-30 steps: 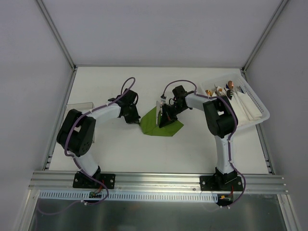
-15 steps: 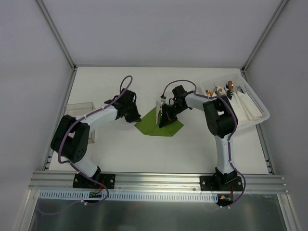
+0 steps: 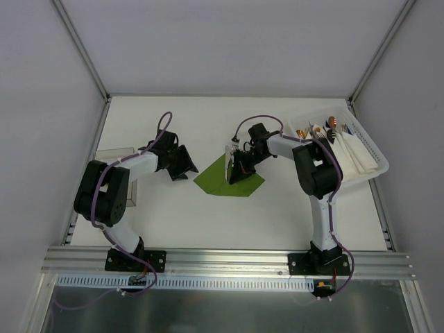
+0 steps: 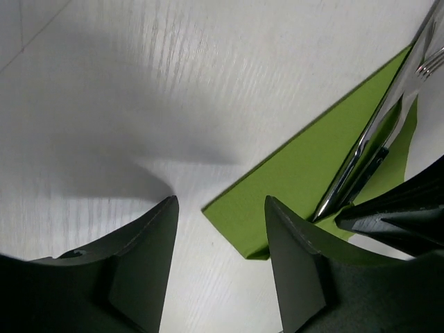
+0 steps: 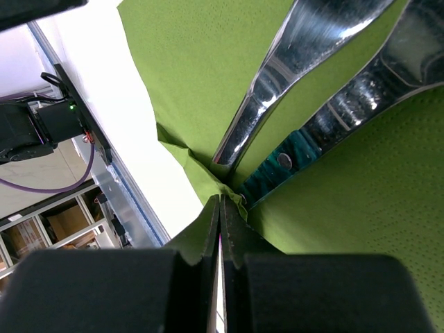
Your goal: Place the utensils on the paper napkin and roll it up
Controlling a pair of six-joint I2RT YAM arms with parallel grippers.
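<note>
Left gripper [image 3: 186,165]: jaws now parted, corner of the paper napkin [image 3: 216,182] let go, arm drawn back toward the left edge of the table [image 3: 208,125].
Paper napkin: laid flat mid-table, utensils [image 4: 374,132] on it.
Right gripper [image 5: 220,205]: closed, napkin edge pinched beside the handles.
Rolling judged not yet begun.

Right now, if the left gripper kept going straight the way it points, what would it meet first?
Probably the paper napkin: its near corner lies just ahead of the open left gripper, with the utensils farther on. Height is unclear, so the bare table might come first.
</note>
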